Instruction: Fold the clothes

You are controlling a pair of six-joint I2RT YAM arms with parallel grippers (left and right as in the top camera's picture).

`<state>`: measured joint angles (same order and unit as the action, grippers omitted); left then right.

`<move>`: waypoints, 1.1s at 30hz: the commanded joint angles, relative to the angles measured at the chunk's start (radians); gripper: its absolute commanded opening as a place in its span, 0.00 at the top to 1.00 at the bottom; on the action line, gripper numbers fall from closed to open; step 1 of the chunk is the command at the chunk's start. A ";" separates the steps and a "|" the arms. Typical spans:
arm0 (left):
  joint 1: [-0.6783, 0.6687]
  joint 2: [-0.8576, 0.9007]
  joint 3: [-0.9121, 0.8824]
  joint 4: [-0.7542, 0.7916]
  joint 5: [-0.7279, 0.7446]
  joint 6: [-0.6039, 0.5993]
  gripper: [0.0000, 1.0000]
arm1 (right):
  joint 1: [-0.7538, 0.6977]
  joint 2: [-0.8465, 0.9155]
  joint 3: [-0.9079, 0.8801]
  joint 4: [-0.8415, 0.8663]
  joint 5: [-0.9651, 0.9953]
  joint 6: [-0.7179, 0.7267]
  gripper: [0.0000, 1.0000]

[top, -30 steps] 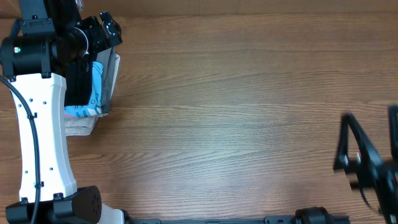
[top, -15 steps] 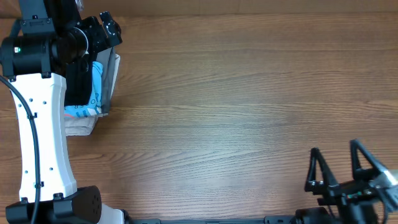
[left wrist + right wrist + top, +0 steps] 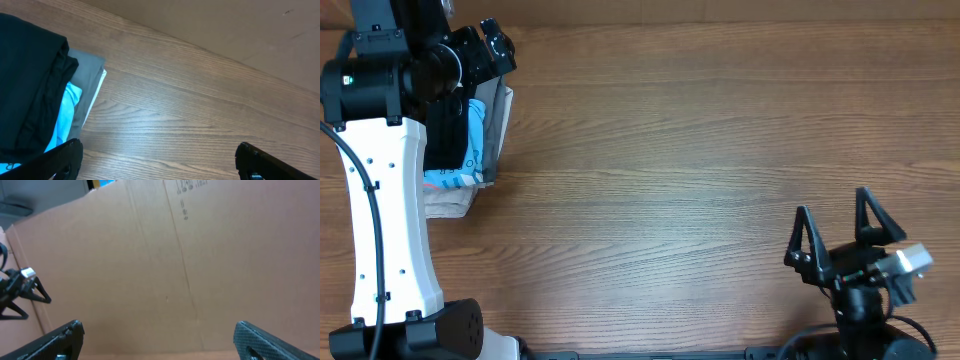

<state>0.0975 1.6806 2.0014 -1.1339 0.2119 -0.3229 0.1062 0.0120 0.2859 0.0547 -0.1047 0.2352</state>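
Wood-grain table point(image 3: 680, 150) under 2 arms, viewed from overhead and from both wrists. At its far left edge, stack point(image 3: 480, 150) of folded garments. On top of it, black T-shirt point(image 3: 30, 75), folded, soft, slightly rumpled along its right edge, lying directly on light-blue-and-white printed garment point(image 3: 64, 112). Under those 2, grey garment point(image 3: 89, 67), flat, with a thin white edge showing along its side. Seen from overhead, beige garment point(image 3: 450, 200) at the bottom, poking out toward the near side. Shirt partly hidden from above by the arm. Just beside the stack and above the wood, left gripper point(image 3: 159, 147), claw spread wide and empty: 1 finger point(image 3: 65, 157) at the lower left of the wrist view in front of the stack's edge, the other at the lower right over plain wood. From overhead, black head of that gripper at the top left corner over the stack's far end, white arm link point(image 3: 385, 220) running down the left side toward the base. Near the bottom right of the table, well apart from the stack, right gripper point(image 3: 834, 215), fingers pointing toward the far side, claw spread wide and empty. Right wrist view filled by brown cardboard wall point(image 3: 165, 270), with 2 fingers point(image 3: 65, 337) at the lower corners, far apart. Same kind of cardboard along the table's far edge in the left wrist view.
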 commanded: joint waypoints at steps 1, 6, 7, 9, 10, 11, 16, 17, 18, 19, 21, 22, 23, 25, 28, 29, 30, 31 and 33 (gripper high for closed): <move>-0.004 -0.009 0.001 0.000 -0.003 -0.014 0.00 | 0.007 -0.008 -0.090 0.091 -0.004 0.005 0.00; -0.004 -0.009 0.001 0.000 -0.003 -0.014 0.00 | 0.007 -0.008 -0.167 0.165 -0.001 0.005 0.00; -0.004 -0.009 0.001 0.000 -0.003 -0.014 0.00 | 0.007 -0.008 -0.175 0.165 -0.001 0.004 0.00; -0.004 -0.009 0.001 0.000 -0.003 -0.014 0.00 | 0.007 -0.008 -0.196 0.166 -0.001 0.004 0.00; -0.004 -0.009 0.001 0.000 -0.003 -0.014 0.00 | 0.007 -0.008 -0.208 0.166 -0.001 0.005 0.00; -0.004 -0.009 0.001 0.000 -0.003 -0.014 0.00 | 0.007 -0.008 -0.220 0.165 -0.001 0.005 0.00; -0.004 -0.009 0.001 0.000 -0.003 -0.014 0.00 | 0.007 -0.008 -0.277 0.180 -0.001 0.004 0.00; -0.004 -0.009 0.001 0.000 -0.003 -0.014 0.00 | 0.007 -0.008 -0.279 0.167 0.000 0.004 0.00; -0.004 -0.009 0.001 0.000 -0.003 -0.014 0.00 | 0.007 -0.008 -0.278 0.153 -0.001 0.004 0.00; -0.004 -0.009 0.001 0.000 -0.003 -0.014 0.00 | 0.007 -0.008 -0.278 0.146 -0.002 0.005 0.00; -0.004 -0.009 0.001 0.000 -0.003 -0.014 0.00 | 0.007 -0.008 -0.278 0.125 -0.001 0.003 0.00; -0.004 -0.009 0.001 0.000 -0.003 -0.014 0.00 | 0.007 -0.008 -0.278 0.102 -0.001 0.000 0.00; -0.004 -0.009 0.001 0.000 -0.003 -0.014 0.00 | 0.007 -0.008 -0.278 0.071 -0.001 0.000 0.00; -0.004 -0.009 0.001 0.000 -0.003 -0.014 0.00 | 0.007 -0.008 -0.278 0.017 -0.001 -0.008 0.00; -0.004 -0.009 0.001 0.000 -0.003 -0.014 0.00 | 0.007 -0.008 -0.278 -0.064 -0.001 -0.031 0.00; -0.004 -0.009 0.001 0.000 -0.003 -0.014 0.00 | 0.007 -0.008 -0.278 -0.079 -0.001 -0.039 0.00; -0.004 -0.009 0.001 0.000 -0.003 -0.014 0.00 | 0.007 -0.008 -0.278 -0.093 -0.002 -0.055 0.00; -0.004 -0.009 0.001 0.000 -0.003 -0.014 0.00 | 0.007 -0.008 -0.278 -0.102 -0.002 -0.060 0.00; -0.004 -0.009 0.001 0.000 -0.003 -0.014 0.00 | 0.007 -0.008 -0.278 -0.125 -0.003 -0.083 0.00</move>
<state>0.0975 1.6806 2.0014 -1.1339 0.2119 -0.3233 0.1062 0.0120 0.0181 -0.0555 -0.1047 0.2008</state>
